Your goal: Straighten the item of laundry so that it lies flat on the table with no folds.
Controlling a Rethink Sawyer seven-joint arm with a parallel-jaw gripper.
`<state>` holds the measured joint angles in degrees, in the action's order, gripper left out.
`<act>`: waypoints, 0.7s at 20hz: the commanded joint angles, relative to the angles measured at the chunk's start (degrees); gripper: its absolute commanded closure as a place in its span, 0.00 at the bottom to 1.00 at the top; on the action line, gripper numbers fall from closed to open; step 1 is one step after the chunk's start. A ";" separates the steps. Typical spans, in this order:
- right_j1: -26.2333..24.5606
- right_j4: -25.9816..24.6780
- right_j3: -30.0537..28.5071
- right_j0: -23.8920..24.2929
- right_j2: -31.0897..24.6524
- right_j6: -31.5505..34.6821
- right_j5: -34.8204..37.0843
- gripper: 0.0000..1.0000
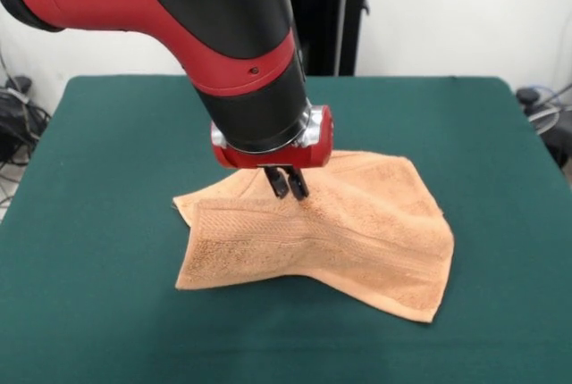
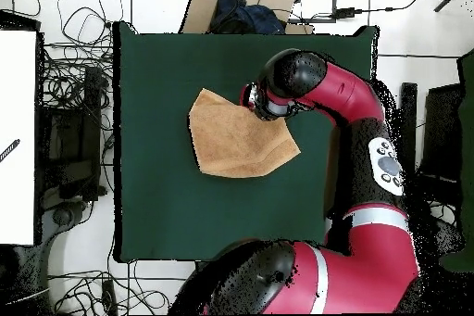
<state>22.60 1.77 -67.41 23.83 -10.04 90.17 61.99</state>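
Mid-table (image 1: pixel 107 161), the gripper (image 1: pixel 288 189) is pinching the rumpled peach hand towel (image 1: pixel 357 241), fingers clamped on a raised fold.

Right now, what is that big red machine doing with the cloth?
The red and black robot arm is working on a peach-orange terry-cloth towel on the dark green felt-topped table. Its gripper is lifting the towel into a peak near the far edge, fingers close together, apparently pinching the cloth. The towel is not flat: it is folded over itself, with ridges running out from the gripper.
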 commanded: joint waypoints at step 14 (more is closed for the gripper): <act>0.09 -1.11 -1.95 -1.27 -1.13 5.00 -0.53 0.00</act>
<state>22.62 1.72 -67.40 23.83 -10.04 90.17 62.00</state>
